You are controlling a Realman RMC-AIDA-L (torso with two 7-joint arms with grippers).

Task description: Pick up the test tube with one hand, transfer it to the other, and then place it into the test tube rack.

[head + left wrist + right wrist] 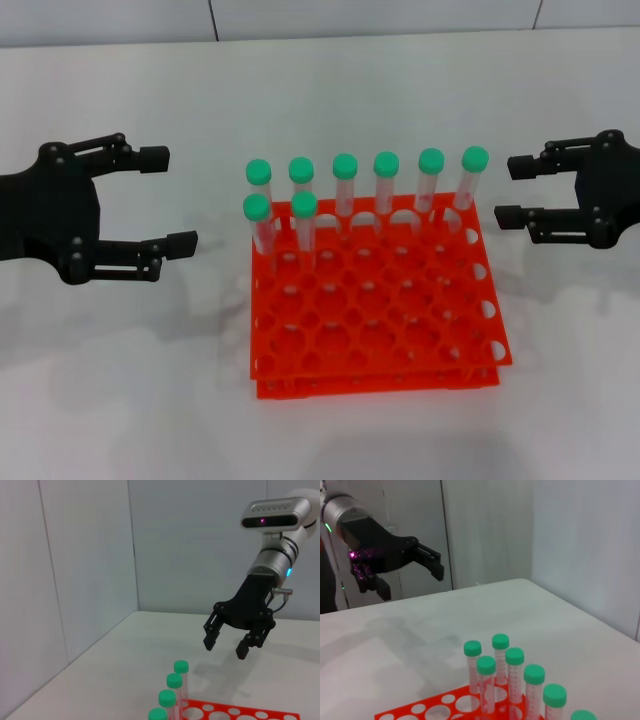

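Observation:
The orange-red test tube rack (372,380) sits mid-table. Several green-capped test tubes (345,168) stand upright in its two far rows; I cannot tell one from another. My left gripper (168,200) hovers open to the left of the rack, with nothing between its fingers. My right gripper (513,190) hovers open to the right of the rack, also holding nothing. The left wrist view shows the right gripper (226,647) above the table beyond the tubes (180,667) and rack (240,713). In the right wrist view the left gripper (410,582) hangs beyond the tubes (500,642) and rack (402,711).
The white table (120,380) runs out around the rack on every side. Pale wall panels (85,560) stand close behind the table's far edge and along its sides.

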